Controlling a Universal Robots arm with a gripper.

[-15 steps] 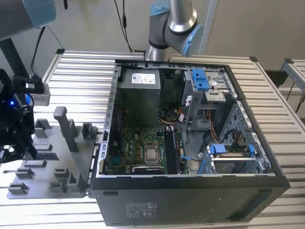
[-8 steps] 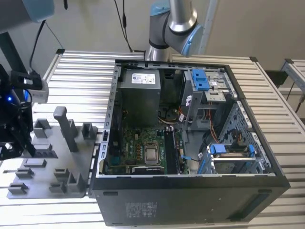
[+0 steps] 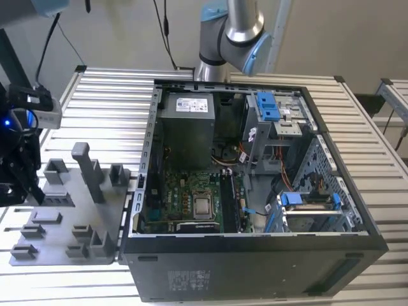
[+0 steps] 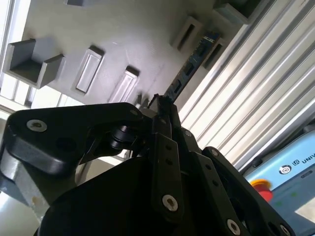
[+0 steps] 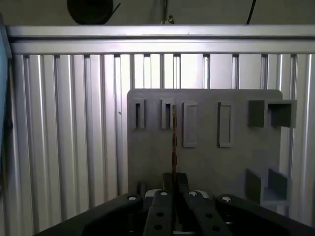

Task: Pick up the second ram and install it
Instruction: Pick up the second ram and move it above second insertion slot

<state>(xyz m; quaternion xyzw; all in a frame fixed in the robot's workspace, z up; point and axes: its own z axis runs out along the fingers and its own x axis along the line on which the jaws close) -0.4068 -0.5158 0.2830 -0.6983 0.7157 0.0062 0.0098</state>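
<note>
An open black desktop computer case (image 3: 255, 255) lies on its side on a slatted aluminium table (image 3: 95, 89). Inside it are a large green motherboard (image 3: 185, 197) and a grey metal power-supply box (image 3: 188, 127). In the exterior view a flat grey plastic fixture tray (image 3: 58, 239) with upright posts and slotted blocks lies just beside the case, at about eight o'clock from it, toward the exterior view's left. The silver-and-blue robot arm (image 3: 233, 29) rises behind the case at twelve o'clock. A black two-fingered gripper (image 3: 29, 188) hangs over the tray's ten o'clock corner.

The second ram (image 5: 173, 137) — a long, thin, dark green-black memory stick — is at the tray, well apart from the motherboard. In the first wrist view it appears edge-on, a narrow line running from the gripper straight out to one of the tray's slotted blocks. In the second wrist view the second ram (image 4: 193, 63) turns its flat side to the camera, showing a row of small black chips.

The fingers are closed on the near end of the stick, pinching it between them in both wrist views. The far end reaches a slotted block at the tray's edge, next to the table slats — whether it sits in the slot or just clear of it, I cannot tell.
</note>
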